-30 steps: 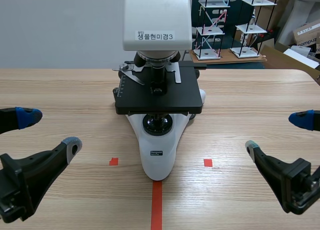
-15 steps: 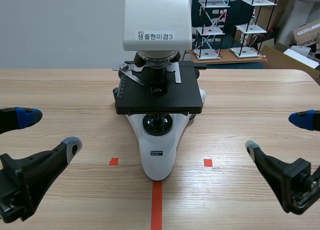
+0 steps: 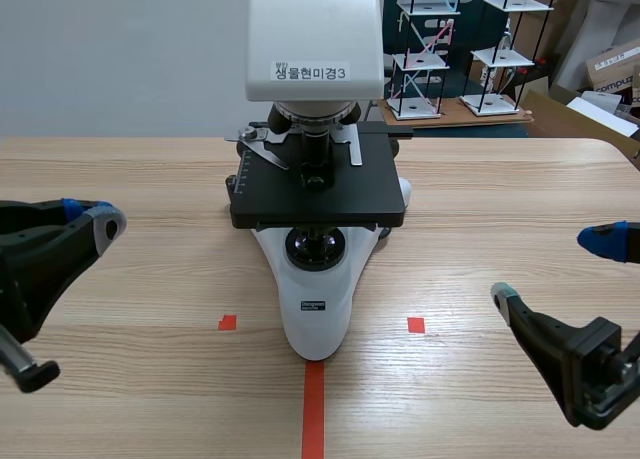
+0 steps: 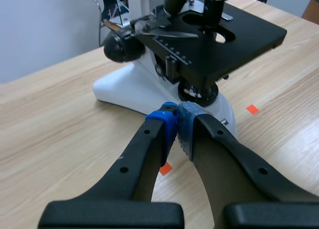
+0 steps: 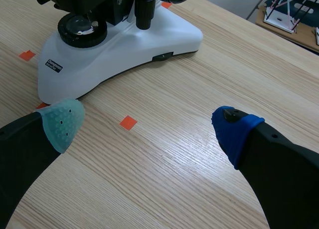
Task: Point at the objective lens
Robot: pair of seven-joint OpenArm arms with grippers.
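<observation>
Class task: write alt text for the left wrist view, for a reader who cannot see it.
The left claw, shut on nothing, is low over a wooden table, just short of a white-based microscope. Beyond the claw, the dark objective lens stands over the black stage.

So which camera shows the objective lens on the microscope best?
The scene view: the objective lens stands whole above the stage. The left wrist view crops its top; the right wrist view hides it.
</observation>
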